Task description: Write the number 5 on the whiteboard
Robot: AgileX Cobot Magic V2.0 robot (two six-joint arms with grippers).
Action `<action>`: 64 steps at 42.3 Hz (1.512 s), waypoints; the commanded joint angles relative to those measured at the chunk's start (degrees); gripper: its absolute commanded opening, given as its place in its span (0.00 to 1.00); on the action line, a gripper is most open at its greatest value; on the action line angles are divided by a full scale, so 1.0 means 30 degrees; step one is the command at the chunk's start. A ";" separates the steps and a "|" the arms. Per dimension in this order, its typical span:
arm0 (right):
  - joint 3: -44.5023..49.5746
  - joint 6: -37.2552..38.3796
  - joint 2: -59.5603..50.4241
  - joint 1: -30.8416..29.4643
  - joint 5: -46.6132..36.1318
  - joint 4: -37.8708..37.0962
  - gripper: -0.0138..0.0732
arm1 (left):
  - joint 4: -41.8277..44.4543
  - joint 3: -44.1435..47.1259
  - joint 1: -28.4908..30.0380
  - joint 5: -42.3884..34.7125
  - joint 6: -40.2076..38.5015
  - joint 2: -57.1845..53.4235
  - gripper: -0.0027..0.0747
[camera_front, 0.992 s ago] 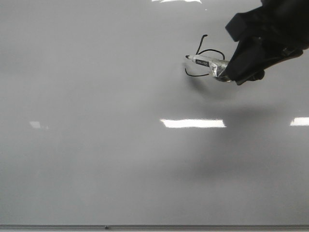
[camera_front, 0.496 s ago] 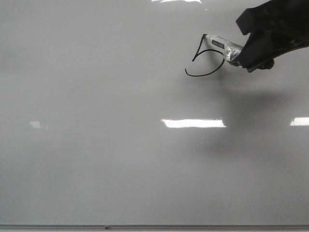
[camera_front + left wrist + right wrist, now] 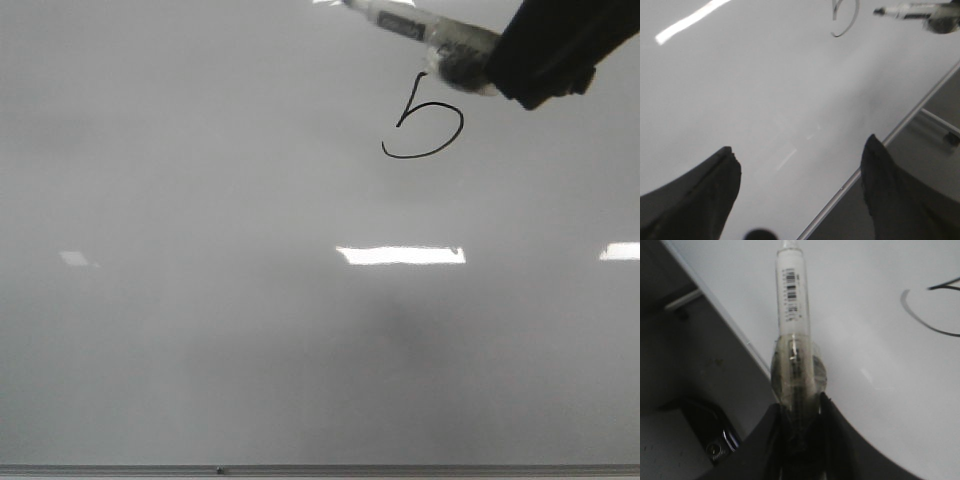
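Front view shows the number 5 (image 3: 423, 125) in the upper right of the frame, drawn in thin black line on the whiteboard (image 3: 250, 300): a slanted down-stroke and a round open belly are plain to see. Where the top bar should be, the marker (image 3: 425, 32) and the dark right end effector (image 3: 545, 55) cross the frame, so I cannot tell whether that bar has been drawn. Only a tiny hook shows at the top of the down-stroke. By my judgement the digit is nearly or wholly done, and what may be left is a short top stroke and lifting clear.

The marker lies slanted across the top edge of the frame, its tip cut off there, and looks lifted off the board, well apart from the belly of the digit. In the right wrist view the right end effector is clenched on the marker's lower barrel, which appears wrapped in clear tape; its cap end is hidden between the fingers.

The left end effector (image 3: 800, 195) is released and grasps nothing, its dark fingers spread over bare board near the frame strip. In that view the digit is blurred and partly cut off at the upper edge.
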 commanded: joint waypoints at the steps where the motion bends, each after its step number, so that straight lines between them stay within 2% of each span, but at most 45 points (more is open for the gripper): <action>1: -0.0605 -0.2078 -0.0676 0.1231 0.1369 0.0289 0.09 | -0.0956 -0.0544 -0.2071 -0.0562 0.1942 0.0166 0.71; 5: -0.0605 -0.3004 -0.0678 0.3003 0.2563 0.0429 0.09 | -0.0956 -0.0579 -0.4934 -0.0326 0.2728 0.1207 0.81; 11: -0.0605 -0.3023 -0.0678 0.4586 0.2577 0.0449 0.09 | -0.0921 -0.1318 -0.8392 -0.0047 0.2743 0.4150 0.81; 15: -0.0605 -0.3023 -0.0678 0.4603 0.2558 0.0449 0.09 | -0.0921 -0.1872 -0.9202 -0.0014 0.2774 0.6043 0.81; 21: -0.0605 -0.3023 -0.0678 0.4603 0.2558 0.0449 0.09 | -0.0926 -0.1872 -0.9188 -0.0176 0.2936 0.7253 0.80; 23: -0.0605 -0.3023 -0.0678 0.4603 0.2558 0.0449 0.09 | -0.0926 -0.1872 -0.9188 -0.0573 0.3236 0.7253 0.76; 31: -0.0605 -0.3023 -0.0678 0.4603 0.2594 0.0449 0.09 | -0.0926 -0.1872 -0.9188 -0.1353 0.3236 0.7208 0.42; 41: -0.0605 -0.3023 -0.0678 0.4603 0.2554 0.0449 0.10 | -0.0926 -0.1872 -0.9188 -0.1353 0.3236 0.7208 0.19; 45: -0.0605 -0.3023 -0.0678 0.4603 0.2597 0.0463 0.20 | -0.0926 -0.1872 -0.9188 -0.1353 0.3236 0.7208 0.12; 48: -0.0605 -0.3023 -0.0678 0.4603 0.2696 0.0463 0.34 | -0.0926 -0.1872 -0.9188 -0.1353 0.3236 0.7208 0.08; 51: -0.0605 -0.3005 -0.0678 0.4603 0.2712 0.0463 0.53 | -0.0926 -0.1872 -0.9188 -0.1353 0.3236 0.7208 0.06; 55: -0.0634 -0.3005 -0.0678 0.4583 0.2712 0.0329 0.71 | -0.0804 -0.1872 -0.9188 -0.1353 0.3236 0.7208 0.04; 58: -0.0626 -0.2637 -0.0900 0.4282 0.2812 -0.0109 0.78 | -0.0317 -0.1872 -0.9188 -0.1353 0.3236 0.7208 0.04; 64: -0.0642 -0.0212 -0.2039 0.2867 0.3261 -0.1931 0.78 | 0.1235 -0.2274 -0.8994 -0.0411 0.2134 0.7134 0.04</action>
